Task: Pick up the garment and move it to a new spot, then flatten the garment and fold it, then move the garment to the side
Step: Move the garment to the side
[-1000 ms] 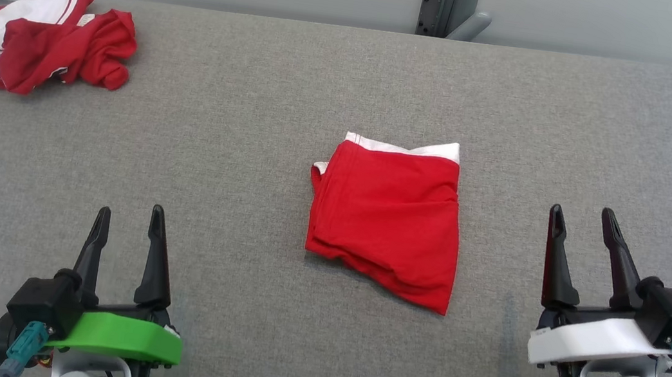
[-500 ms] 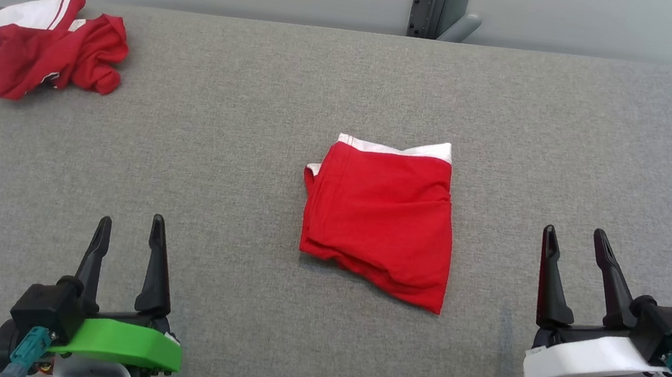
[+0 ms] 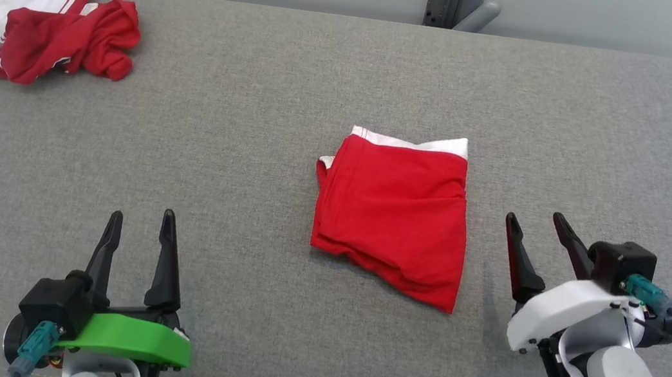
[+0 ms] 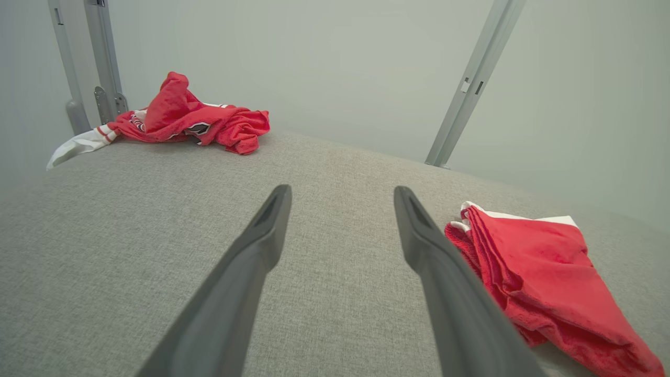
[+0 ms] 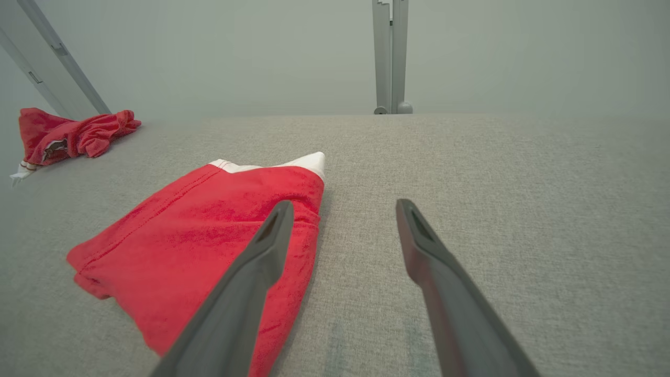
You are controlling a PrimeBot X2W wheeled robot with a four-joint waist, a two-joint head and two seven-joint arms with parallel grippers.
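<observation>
Right claw (image 3: 534, 218), wide and empty, hovers just right of the folded red garment (image 3: 393, 222) at frame centre; left claw (image 3: 143, 215), equally wide, sits lower left. Folding looks done; next, pinch all layers and shift it aside.

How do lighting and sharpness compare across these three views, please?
Head view: soft, even light, faint shadow beside the right gripper. Left wrist view: wide-angle lens slants the frame posts. Right wrist view: folded garment crisp, fingers slightly soft.
</observation>
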